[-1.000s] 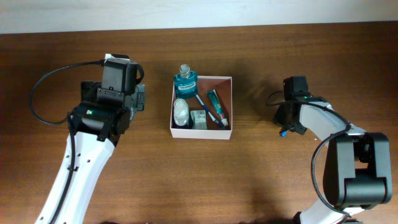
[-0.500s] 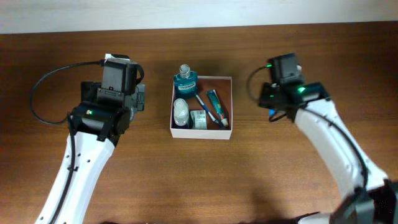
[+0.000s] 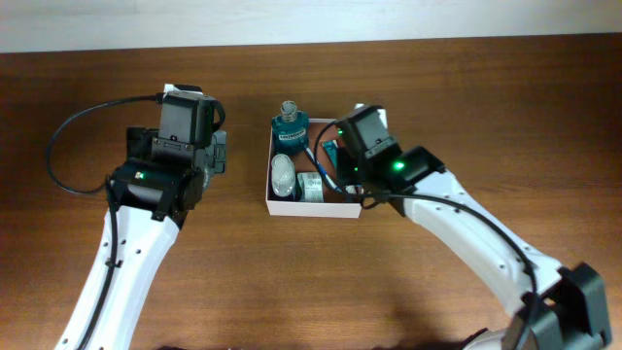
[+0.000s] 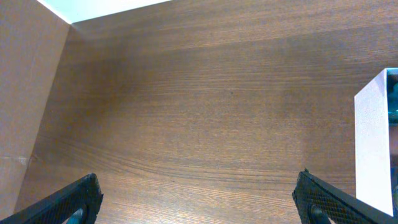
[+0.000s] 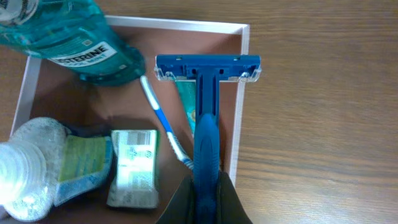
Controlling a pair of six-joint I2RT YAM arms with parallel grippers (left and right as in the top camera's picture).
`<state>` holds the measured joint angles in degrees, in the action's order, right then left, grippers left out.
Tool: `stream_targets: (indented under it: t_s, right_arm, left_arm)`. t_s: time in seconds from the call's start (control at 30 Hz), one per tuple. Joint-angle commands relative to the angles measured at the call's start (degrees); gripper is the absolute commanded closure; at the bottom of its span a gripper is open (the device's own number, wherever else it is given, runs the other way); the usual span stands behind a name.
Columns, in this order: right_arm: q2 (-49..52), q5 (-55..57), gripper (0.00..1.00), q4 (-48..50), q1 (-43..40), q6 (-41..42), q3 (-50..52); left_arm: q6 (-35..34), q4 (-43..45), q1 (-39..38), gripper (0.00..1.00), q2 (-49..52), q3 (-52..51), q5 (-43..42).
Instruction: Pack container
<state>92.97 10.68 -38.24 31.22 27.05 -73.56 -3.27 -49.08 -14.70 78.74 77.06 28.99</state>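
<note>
The container [image 3: 313,207] sits mid-counter [image 3: 437,78], between our arms. Our right tool [image 5: 204,198] is clamped on the one blue razor [image 5: 207,93], whose head straddles the right wall. If we let go here, we judge it could catch the rim and tip out. Our left tool [image 4: 199,199] stands apart, empty. Inside we count one mouthwash bottle [image 5: 68,37], one toothbrush [image 5: 163,118], one tube [image 5: 185,102], one clear bottle [image 5: 25,162] and one green-labelled pack [image 5: 134,168].

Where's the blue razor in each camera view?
Overhead: not visible, hidden under the right arm over the box.
Left wrist: not in it; just the box's wall at the right edge.
Right wrist: razor at centre, gripped by its handle, above the box's right wall.
Shared landmark: the box's white wall.
</note>
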Motion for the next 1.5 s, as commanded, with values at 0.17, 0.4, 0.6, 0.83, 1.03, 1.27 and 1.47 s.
stream_targets:
  t_s: [0.17, 0.4, 0.6, 0.83, 1.03, 1.27, 1.47]
  right_arm:
    - [4.5, -1.0, 0.56, 3.8, 1.1, 0.3, -0.2]
    - [0.4, -1.0, 0.13, 0.8, 1.0, -2.8, -0.7]
    - [-11.5, 1.8, 0.12, -7.5, 1.0, -2.8, -0.7]
    - [-32.7, 2.0, 0.12, -21.6, 1.0, -2.8, -0.7]
    - [-48.1, 2.0, 0.01, -26.1, 1.0, -2.8, -0.7]
    - [-59.2, 2.0, 0.01, -26.1, 1.0, -2.8, -0.7]
    - [-62.6, 3.7, 0.01, -29.7, 1.0, -2.9, -0.7]
  left_arm:
    - [-0.1, 0.0, 0.1, 0.01, -0.1, 0.8, 0.8]
    - [-0.1, 0.0, 0.1, 0.01, -0.1, 0.8, 0.8]
    - [-0.1, 0.0, 0.1, 0.01, -0.1, 0.8, 0.8]
    - [-0.1, 0.0, 0.1, 0.0, -0.1, 0.8, 0.8]
    - [-0.1, 0.0, 0.1, 0.01, -0.1, 0.8, 0.8]
    - [-0.1, 0.0, 0.1, 0.01, -0.1, 0.8, 0.8]
    - [-0.1, 0.0, 0.1, 0.01, -0.1, 0.8, 0.8]
